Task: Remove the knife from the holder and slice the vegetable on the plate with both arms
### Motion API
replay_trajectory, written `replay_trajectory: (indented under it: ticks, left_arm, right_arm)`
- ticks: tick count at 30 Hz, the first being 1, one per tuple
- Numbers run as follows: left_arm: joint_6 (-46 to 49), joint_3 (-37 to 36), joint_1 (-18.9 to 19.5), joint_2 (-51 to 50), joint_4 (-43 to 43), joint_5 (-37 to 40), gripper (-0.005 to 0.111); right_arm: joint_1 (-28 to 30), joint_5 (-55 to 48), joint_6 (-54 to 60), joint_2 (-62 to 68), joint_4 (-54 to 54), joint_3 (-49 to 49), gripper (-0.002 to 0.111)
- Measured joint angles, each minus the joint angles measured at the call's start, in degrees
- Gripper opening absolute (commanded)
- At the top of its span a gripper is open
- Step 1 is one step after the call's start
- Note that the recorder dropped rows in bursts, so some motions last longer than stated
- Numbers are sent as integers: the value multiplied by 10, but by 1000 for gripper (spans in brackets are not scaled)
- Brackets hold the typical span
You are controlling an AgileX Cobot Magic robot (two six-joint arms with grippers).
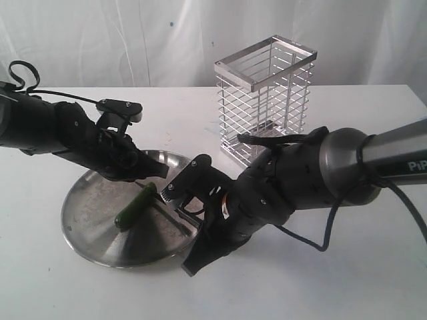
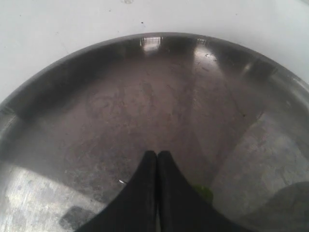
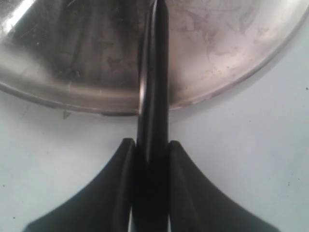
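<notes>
The plate (image 1: 93, 227) lies at the front left of the white table, and the dark-green vegetable (image 1: 135, 207) lies slantwise on it. My left gripper (image 1: 148, 179) is shut with nothing between its fingers and sits at the vegetable's far end. In the left wrist view the closed gripper (image 2: 157, 153) hangs over the plate (image 2: 96, 106), with a sliver of green vegetable (image 2: 205, 193) showing beside it. My right gripper (image 3: 148, 141) is shut on the black knife (image 3: 153, 87), whose blade reaches across the plate's rim (image 3: 217, 82). In the exterior view the right gripper (image 1: 197, 257) is low at the plate's near right edge. The wire holder (image 1: 267, 107) stands behind.
The right arm's thick grey forearm (image 1: 373, 157) crosses in front of the holder, with a cable (image 1: 327, 233) looping down to the table. White table (image 1: 333, 280) stretches in front and to the right. A white curtain hangs behind.
</notes>
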State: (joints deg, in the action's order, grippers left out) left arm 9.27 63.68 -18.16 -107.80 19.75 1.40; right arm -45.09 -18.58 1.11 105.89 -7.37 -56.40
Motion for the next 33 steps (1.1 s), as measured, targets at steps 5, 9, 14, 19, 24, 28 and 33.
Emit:
replay_trajectory:
  ticks: [5, 9, 14, 19, 24, 28, 33]
  left_arm:
    - [0, 0, 0, 0, 0, 0, 0]
    - [0, 0, 0, 0, 0, 2, 0]
    - [0, 0, 0, 0, -1, 20, 0]
    - [0, 0, 0, 2, -10, 27, 0]
    - [0, 0, 0, 4, -12, 31, 0]
    - [0, 0, 0, 4, -13, 32, 0]
    - [0, 0, 0, 4, -13, 33, 0]
  right_arm:
    - [0, 2, 0, 0, 0, 0, 0]
    - [0, 5, 0, 0, 0, 0, 0]
    - [0, 6, 0, 2, 0, -10, 0]
    - [0, -4, 0, 3, 0, -26, 0]
    - [0, -4, 0, 4, 0, -30, 0]
    - [0, -4, 2, 5, 0, -30, 0]
    - [0, -6, 5, 11, 0, -45, 0]
